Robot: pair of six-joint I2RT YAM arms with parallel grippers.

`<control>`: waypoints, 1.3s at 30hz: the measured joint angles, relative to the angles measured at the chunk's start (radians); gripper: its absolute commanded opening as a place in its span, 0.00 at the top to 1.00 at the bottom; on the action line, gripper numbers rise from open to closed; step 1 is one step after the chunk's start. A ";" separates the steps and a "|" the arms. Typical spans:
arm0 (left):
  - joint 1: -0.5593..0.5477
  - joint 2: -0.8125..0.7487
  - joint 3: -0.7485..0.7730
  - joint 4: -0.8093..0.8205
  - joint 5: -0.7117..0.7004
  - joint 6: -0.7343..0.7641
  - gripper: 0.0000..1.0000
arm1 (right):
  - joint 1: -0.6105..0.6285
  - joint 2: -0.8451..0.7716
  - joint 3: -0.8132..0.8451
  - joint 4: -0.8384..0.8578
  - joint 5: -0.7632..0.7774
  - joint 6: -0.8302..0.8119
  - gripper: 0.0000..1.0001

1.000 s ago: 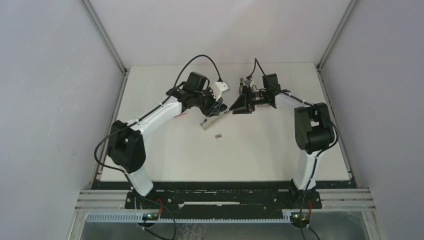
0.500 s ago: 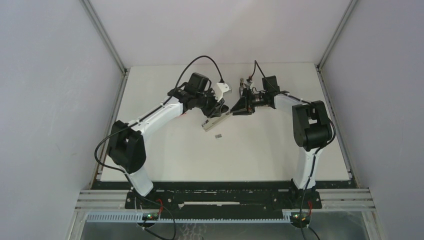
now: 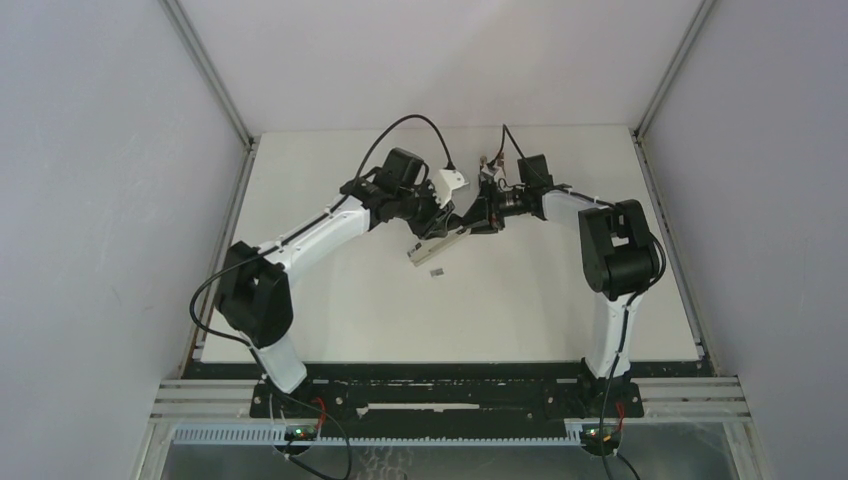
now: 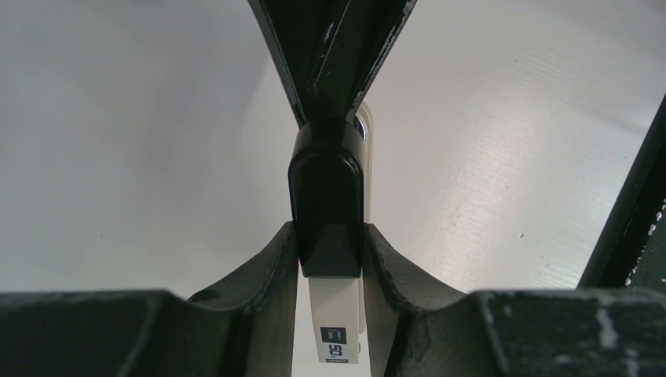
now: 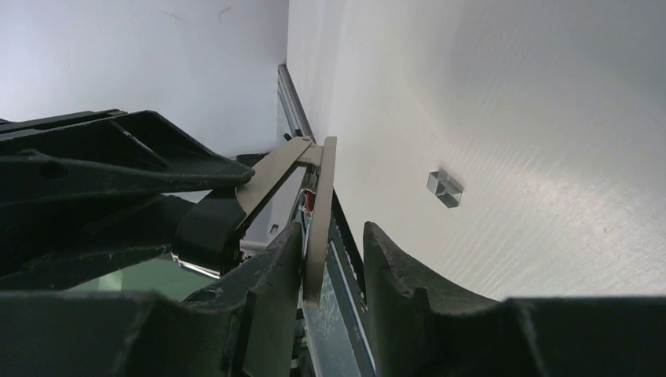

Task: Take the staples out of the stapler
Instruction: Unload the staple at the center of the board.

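Black plastic, the top of the stapler (image 4: pixel 326 196), is clamped between the jaws of the left gripper (image 4: pixel 330 247) over the middle of the table (image 3: pixel 540 300). The right gripper (image 5: pixel 334 263) stands narrow about the stapler's thin metal arm (image 5: pixel 318 228) – the arm lies against one finger with a gap to the other, so the jaws are not closed on it. The staples (image 5: pixel 444 188), a short grey strip, lie flat on the table just near of the stapler, apart from it and from both grippers. Bare white surface runs left, right and near of the strip – out to the table's edges.
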 measured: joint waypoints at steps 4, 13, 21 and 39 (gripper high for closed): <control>-0.011 0.000 0.000 0.000 0.000 0.000 1.00 | 0.009 0.003 -0.006 0.006 -0.007 0.007 0.70; -0.017 0.000 0.000 -0.013 -0.014 0.000 1.00 | 0.033 0.019 -0.012 0.032 -0.016 0.027 0.90; -0.023 0.000 0.000 -0.021 -0.035 0.000 0.80 | 0.038 0.025 -0.012 0.039 -0.018 0.057 1.00; -0.069 0.016 0.020 -0.015 -0.064 0.010 0.35 | 0.037 0.025 -0.023 0.043 -0.010 0.059 1.00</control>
